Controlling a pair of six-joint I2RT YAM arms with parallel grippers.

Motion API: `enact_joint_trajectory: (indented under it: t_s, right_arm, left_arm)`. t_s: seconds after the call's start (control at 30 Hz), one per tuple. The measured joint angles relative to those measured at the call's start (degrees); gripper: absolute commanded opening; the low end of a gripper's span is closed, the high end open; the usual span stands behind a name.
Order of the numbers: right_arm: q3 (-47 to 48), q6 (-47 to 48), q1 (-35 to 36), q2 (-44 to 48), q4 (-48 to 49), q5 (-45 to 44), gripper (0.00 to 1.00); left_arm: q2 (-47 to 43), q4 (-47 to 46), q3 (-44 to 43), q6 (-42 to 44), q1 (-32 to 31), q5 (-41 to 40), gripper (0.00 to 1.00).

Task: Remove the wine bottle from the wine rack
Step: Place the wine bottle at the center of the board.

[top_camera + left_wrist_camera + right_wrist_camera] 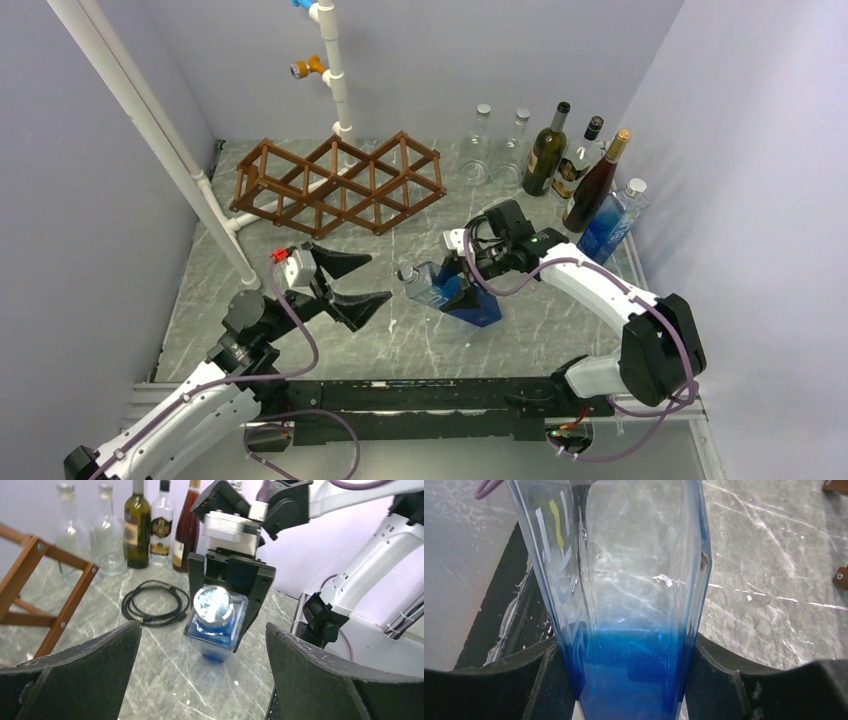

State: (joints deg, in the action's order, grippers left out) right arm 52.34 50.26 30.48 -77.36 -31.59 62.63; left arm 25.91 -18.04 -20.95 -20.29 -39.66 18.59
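I find the wine bottle (624,580) to be clear, glossy glass, tinted blue at its base, with a shiny metal cap (213,605). The wine rack (340,185) is brown wood. The table (400,345) looks like smooth grey marble. The left gripper fingers (85,680) are matt, grainy black plastic.

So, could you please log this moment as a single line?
left hand: open, empty | right hand: shut on blue bottle | wine rack: no bottle in it
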Motion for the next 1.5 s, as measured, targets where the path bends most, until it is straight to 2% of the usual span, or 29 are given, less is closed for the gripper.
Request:
enact_joint_trajectory:
  t_s: [0.3,0.67,0.93,1.17,1.4,1.47,1.5]
  right_arm:
    - [0.0,-8.1,-2.0,0.7,5.0,3.8,0.0]
    - [0.0,-14.5,-3.6,1.2,8.8,6.7,0.0]
    - [0.0,-14.2,-3.8,1.4,9.0,6.9,0.0]
    - [-1.0,-9.6,-3.8,1.7,8.6,7.1,0.0]
    - [-2.4,-6.1,-3.8,2.6,8.6,8.6,0.02]
    - [-2.6,-5.9,-3.9,2.6,8.8,8.9,0.09]
    - [-2.7,-5.9,-4.0,2.6,9.0,9.0,0.14]
  left_arm:
    - [3.0,-13.0,4.0,7.5,-0.2,7.0,1.0]
    - [19.3,-23.6,4.0,13.7,-5.4,7.0,1.0]
    - [31.9,-33.1,0.6,13.6,-6.2,7.5,1.0]
    - [41.0,-42.3,-1.9,11.3,-6.4,8.7,0.99]
    - [47.0,-48.5,-3.7,7.6,-6.5,11.0,0.84]
    - [48.3,-49.8,-4.3,6.3,-6.5,11.8,0.69]
    - [48.8,-50.4,-4.6,5.5,-6.6,12.6,0.59]
